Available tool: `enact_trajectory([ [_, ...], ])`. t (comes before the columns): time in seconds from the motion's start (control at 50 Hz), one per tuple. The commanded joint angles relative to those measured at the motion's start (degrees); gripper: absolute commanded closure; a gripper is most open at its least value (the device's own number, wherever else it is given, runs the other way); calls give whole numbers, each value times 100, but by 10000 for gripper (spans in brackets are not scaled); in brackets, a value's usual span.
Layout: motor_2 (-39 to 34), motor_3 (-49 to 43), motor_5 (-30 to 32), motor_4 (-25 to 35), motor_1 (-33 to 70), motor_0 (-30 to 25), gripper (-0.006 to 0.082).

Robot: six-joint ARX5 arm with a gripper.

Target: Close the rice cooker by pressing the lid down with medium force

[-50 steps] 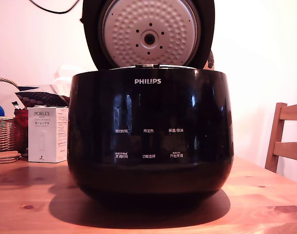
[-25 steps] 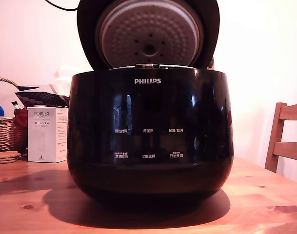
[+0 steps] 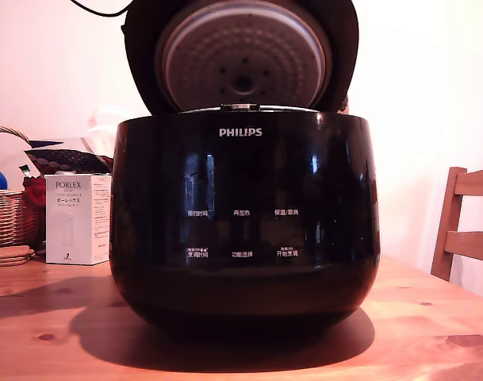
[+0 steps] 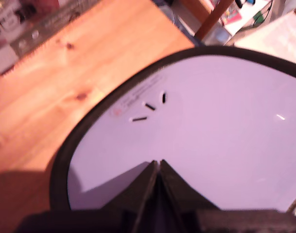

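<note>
The lid (image 3: pixel 241 59) has tipped further forward over the rice cooker (image 3: pixel 243 214), not latched yet. Gripper (image 4: pixel 159 165) fingers pressed together on the lid's outer face, pushing.

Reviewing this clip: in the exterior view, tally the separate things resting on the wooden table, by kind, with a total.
Rice cooker, its lid raised: 1
White PORLEX box: 1
Wicker basket: 1
Flat stack in front of the basket, too small to identify: 1
Total: 4

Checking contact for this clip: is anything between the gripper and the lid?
Nothing shows between them: in the wrist view the shut gripper tips sit against the lid.
</note>
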Motion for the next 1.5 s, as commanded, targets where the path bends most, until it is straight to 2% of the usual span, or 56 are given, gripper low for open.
enact_trajectory([
  [0.0,-92,-109,22,-11,280,-61,790],
  [0.66,-302,671,11,-142,-2,-184,790],
  [1.06,-1543,1320,-192,-146,-623,-184,790],
  [1.08,-1919,1547,-297,-144,-800,-184,790],
  [1.18,-2304,1687,-350,-142,-955,-184,790],
  [1.48,-2959,2216,-605,-144,-1307,-186,790],
])
